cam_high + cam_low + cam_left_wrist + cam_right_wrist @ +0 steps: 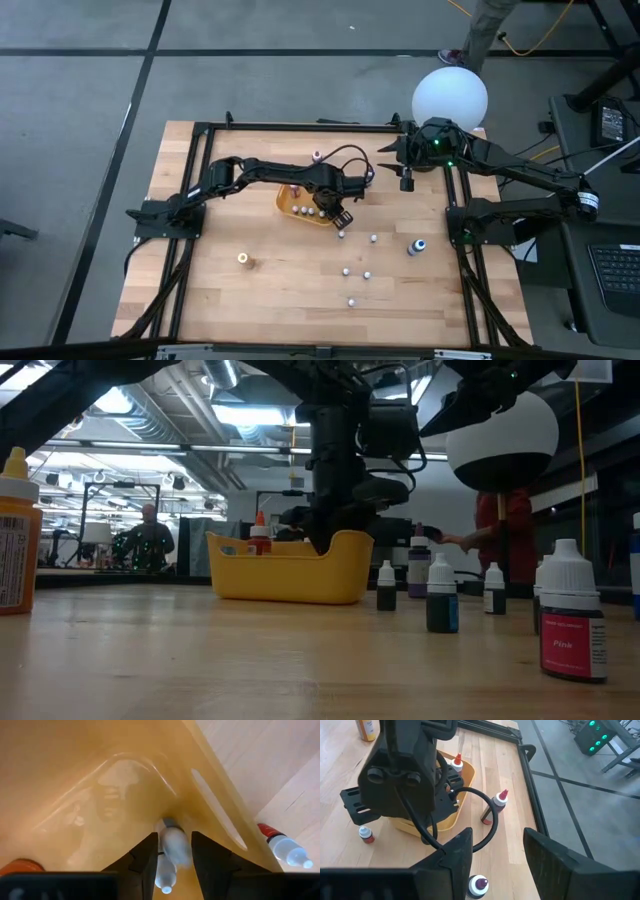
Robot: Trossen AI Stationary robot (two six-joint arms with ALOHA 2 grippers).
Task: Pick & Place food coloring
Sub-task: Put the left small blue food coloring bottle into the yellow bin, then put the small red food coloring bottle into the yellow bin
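Food coloring bottle [169, 855] sits between the left end effector's [172, 857] parting fingers, low inside the yellow tray [100, 795], apparently for release. Right end effector [492, 857] waits open above the table's [260, 290] far edge.

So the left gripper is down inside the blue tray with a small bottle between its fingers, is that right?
Not quite: the tray is yellow-orange, not blue, as the low view shows. The rest holds: the left gripper is down inside it with a small bottle between its fingers, seen in the left wrist view.
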